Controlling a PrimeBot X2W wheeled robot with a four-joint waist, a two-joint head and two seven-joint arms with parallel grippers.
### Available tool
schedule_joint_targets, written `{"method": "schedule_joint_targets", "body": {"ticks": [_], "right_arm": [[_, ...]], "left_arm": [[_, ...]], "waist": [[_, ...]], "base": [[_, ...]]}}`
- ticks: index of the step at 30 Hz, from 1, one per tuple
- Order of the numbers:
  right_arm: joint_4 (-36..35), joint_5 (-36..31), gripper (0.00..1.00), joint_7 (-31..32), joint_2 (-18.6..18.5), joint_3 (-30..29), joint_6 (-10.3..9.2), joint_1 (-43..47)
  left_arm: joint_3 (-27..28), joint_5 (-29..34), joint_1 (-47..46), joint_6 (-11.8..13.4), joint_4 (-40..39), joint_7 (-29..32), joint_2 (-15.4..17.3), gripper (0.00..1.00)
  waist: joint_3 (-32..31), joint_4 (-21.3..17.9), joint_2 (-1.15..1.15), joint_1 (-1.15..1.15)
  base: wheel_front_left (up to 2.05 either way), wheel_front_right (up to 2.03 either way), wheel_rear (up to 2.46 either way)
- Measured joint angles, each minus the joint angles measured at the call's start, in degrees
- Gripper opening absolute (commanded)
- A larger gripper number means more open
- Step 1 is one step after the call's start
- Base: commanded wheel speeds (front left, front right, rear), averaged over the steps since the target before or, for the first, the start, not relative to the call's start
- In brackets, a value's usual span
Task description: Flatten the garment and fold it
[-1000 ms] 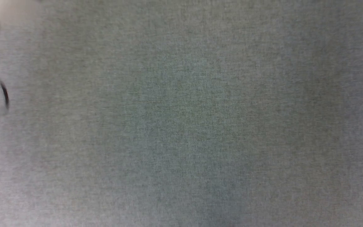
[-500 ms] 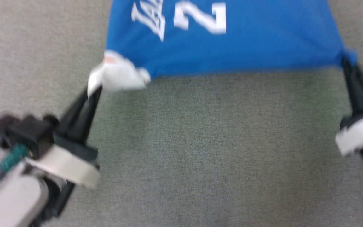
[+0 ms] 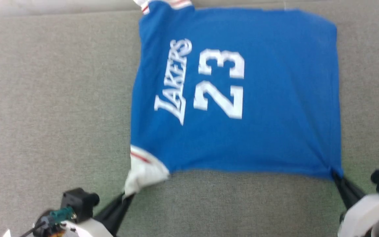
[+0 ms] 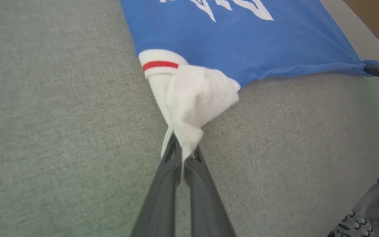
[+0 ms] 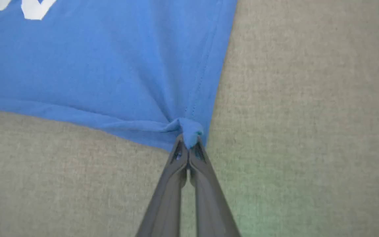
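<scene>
– Garment first: royal-blue jersey T-shirt with white lettering and number 23 [image 3: 252, 98]. Lying where?
– Spread print-up on grey woven fabric surface [image 3: 44, 98], lettering turned sideways in head view. Nearest: pinched at both near corners. Clenched on bunched white sleeve end [image 4: 196, 98] by left gripper [image 4: 180, 144]. Clenched on blue hem corner [image 5: 189, 126] by right gripper [image 5: 188, 140].
– Near edge taut?
– Mostly. Slight sag mid-edge, puckers radiating from right pinch. Further out, flat across lettering, no big wrinkles. Farthest, red-and-white striped trim [image 3: 176, 4] at far left corner, cut by frame edge.
– Step?
– Probably flattening, nearly done. Possibly start of a fold; hard to say.
– Doing it well?
– Hold both pinches firm and level. Pull evenly toward body, low over surface, same pace both sides, otherwise skews. Spread apart a touch to kill sag. No yanking on left: sleeve-only grip, likely to stretch sleeve rather than shift body. Lay down before letting go, then smooth out crumpled sleeve.
</scene>
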Motion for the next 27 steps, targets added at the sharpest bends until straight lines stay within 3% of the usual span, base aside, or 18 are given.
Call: {"method": "schedule_joint_targets", "body": {"ticks": [12, 21, 27], "right_arm": [[-1.8, 4.3, 0.00, 13.4, -6.1, 1.6, 0.00, 10.1], [-3.8, 6.7, 0.00, 20.5, -5.1, -0.3, 0.00, 15.8], [-6.7, 6.7, 0.00, 20.8, -5.0, -2.1, 0.00, 17.1]], "left_arm": [[-3.0, -8.9, 6.8, 1.0, -1.9, 9.1, 1.5, 0.00], [-3.9, -13.8, 11.7, 2.7, -5.9, 11.1, 2.8, 0.00], [-3.1, -14.1, 12.4, 3.6, -8.7, 10.8, 4.1, 0.00]], "waist": [[-5.5, 0.9, 0.00, 0.01], [-8.5, 2.1, 0.00, 0.01], [-8.9, 2.4, 0.00, 0.01]], "base": [[0.00, 0.00, 0.00], [0.00, 0.00, 0.00], [0.00, 0.00, 0.00]]}}
